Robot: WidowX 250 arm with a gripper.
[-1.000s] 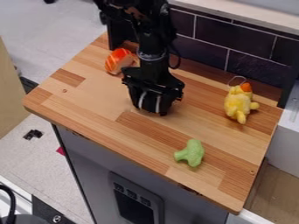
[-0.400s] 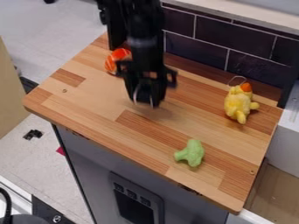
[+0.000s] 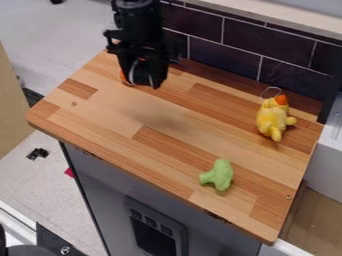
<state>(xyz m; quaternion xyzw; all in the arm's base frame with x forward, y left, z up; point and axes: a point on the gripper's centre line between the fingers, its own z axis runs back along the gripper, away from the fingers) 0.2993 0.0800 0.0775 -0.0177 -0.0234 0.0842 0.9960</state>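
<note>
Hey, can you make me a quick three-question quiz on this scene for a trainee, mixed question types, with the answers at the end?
1. True or false: the yellow plush toy lies nearer to the dark tiled wall than the green toy broccoli does.

2. Multiple choice: in this view, which thing does the gripper appear nearest to, partly hiding it?
A) the green toy broccoli
B) the yellow plush toy
C) the orange object

3. Fill in the blank: the countertop is made up of strips of ____ in lighter and darker tones.

Key: 1. True; 2. C; 3. wood
</note>
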